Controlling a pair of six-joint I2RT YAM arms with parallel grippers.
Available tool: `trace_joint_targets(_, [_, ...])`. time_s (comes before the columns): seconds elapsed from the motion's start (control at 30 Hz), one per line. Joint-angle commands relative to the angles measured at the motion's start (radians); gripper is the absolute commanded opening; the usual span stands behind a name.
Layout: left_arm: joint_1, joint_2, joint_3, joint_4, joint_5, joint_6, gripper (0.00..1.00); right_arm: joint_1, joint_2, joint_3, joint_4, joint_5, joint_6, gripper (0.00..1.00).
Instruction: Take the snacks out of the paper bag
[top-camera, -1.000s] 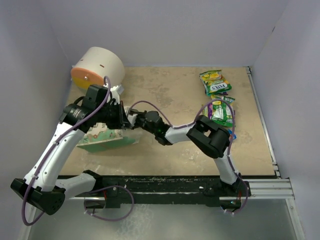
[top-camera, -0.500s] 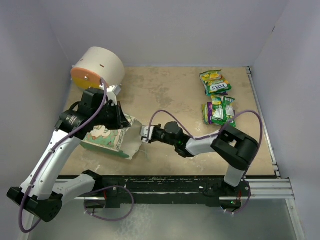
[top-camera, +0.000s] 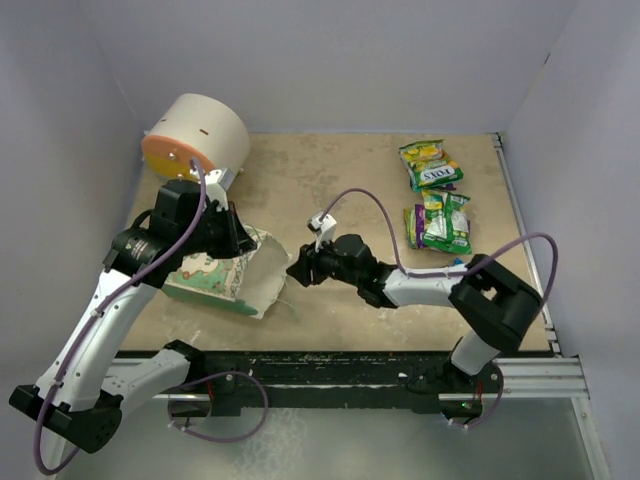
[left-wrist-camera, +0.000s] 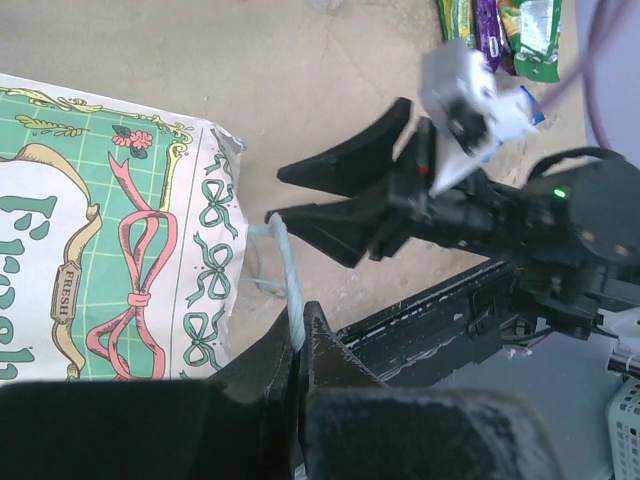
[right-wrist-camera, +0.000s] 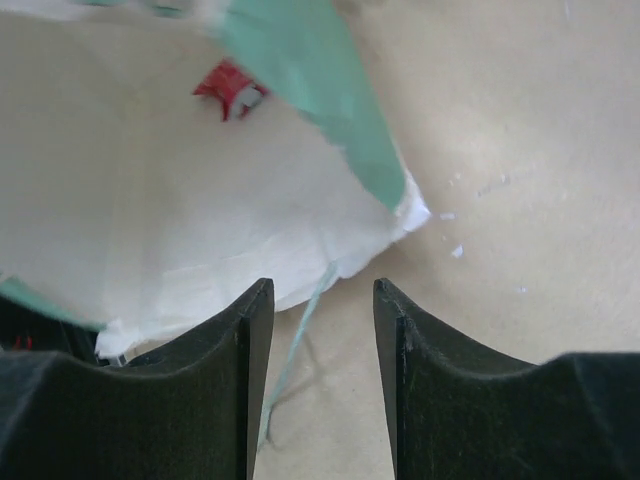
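Note:
The green paper bag lies on its side at the left of the table, its pale mouth turned right. My left gripper is shut on the bag's thin string handle, right by the printed front panel. Just outside the bag's mouth, my right gripper is open with nothing between its fingers. Inside the bag a small red and white thing shows. Snacks lie at the far right: a FOX'S packet and purple and green packets.
A big cream cylinder with an orange face stands at the back left, just behind my left arm. Pale walls close in the table on three sides. A black rail runs along the near edge.
My right gripper has pulled back out of the bag to the right and opened. The bag's mouth now gapes wider, and my left gripper has kept hold of the handle.

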Motion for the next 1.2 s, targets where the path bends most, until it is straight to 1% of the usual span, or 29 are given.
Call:
trace_joint_targets(0.0, [0.002,-0.004,0.001,0.079,-0.019,-0.035,0.0,-0.06,0.107,0.093,-0.124,-0.051,0.385,0.48])
trace_joint_targets(0.03, [0.003,0.001,0.003,0.084,-0.012,-0.037,0.0,-0.081,0.13,0.095,-0.098,-0.099,0.437,0.48])
trace_joint_targets(0.1, [0.003,0.013,0.011,0.092,0.002,-0.035,0.0,-0.125,0.197,0.083,0.006,-0.185,0.575,0.49])
trace_joint_targets(0.13, [0.003,0.021,0.016,0.091,0.004,-0.031,0.0,-0.133,0.233,0.095,0.014,-0.211,0.618,0.49])
trace_joint_targets(0.17, [0.002,0.027,0.019,0.091,0.006,-0.026,0.0,-0.134,0.264,0.111,0.013,-0.227,0.63,0.51])
trace_joint_targets(0.23, [0.003,0.04,0.024,0.095,0.016,-0.018,0.0,-0.131,0.303,0.138,0.026,-0.237,0.644,0.53])
trace_joint_targets(0.3, [0.003,0.053,0.03,0.098,0.031,-0.008,0.0,-0.131,0.329,0.143,0.071,-0.248,0.684,0.53])
trace_joint_targets(0.47, [0.002,0.078,0.059,0.097,0.049,0.021,0.0,-0.128,0.39,0.194,0.073,-0.282,0.734,0.53])
trace_joint_targets(0.53, [0.003,0.09,0.075,0.097,0.053,0.033,0.0,-0.125,0.414,0.205,0.07,-0.287,0.753,0.51])
trace_joint_targets(0.63, [0.003,0.11,0.1,0.1,0.068,0.051,0.0,-0.12,0.456,0.23,0.076,-0.292,0.787,0.42])
trace_joint_targets(0.73, [0.002,0.143,0.144,0.093,0.086,0.067,0.0,-0.105,0.504,0.288,0.077,-0.307,0.82,0.28])
trace_joint_targets(0.8, [0.003,0.182,0.191,0.075,0.103,0.091,0.0,-0.093,0.527,0.306,0.106,-0.303,0.86,0.22])
trace_joint_targets(0.93, [0.003,0.264,0.31,0.045,0.147,0.152,0.0,-0.081,0.564,0.362,0.184,-0.277,0.944,0.12])
trace_joint_targets(1.07, [-0.004,0.311,0.36,0.045,0.185,0.178,0.0,-0.065,0.606,0.395,0.29,-0.245,1.02,0.02])
trace_joint_targets(1.17, [-0.024,0.329,0.374,0.045,0.201,0.19,0.0,-0.051,0.642,0.441,0.343,-0.221,1.035,0.0])
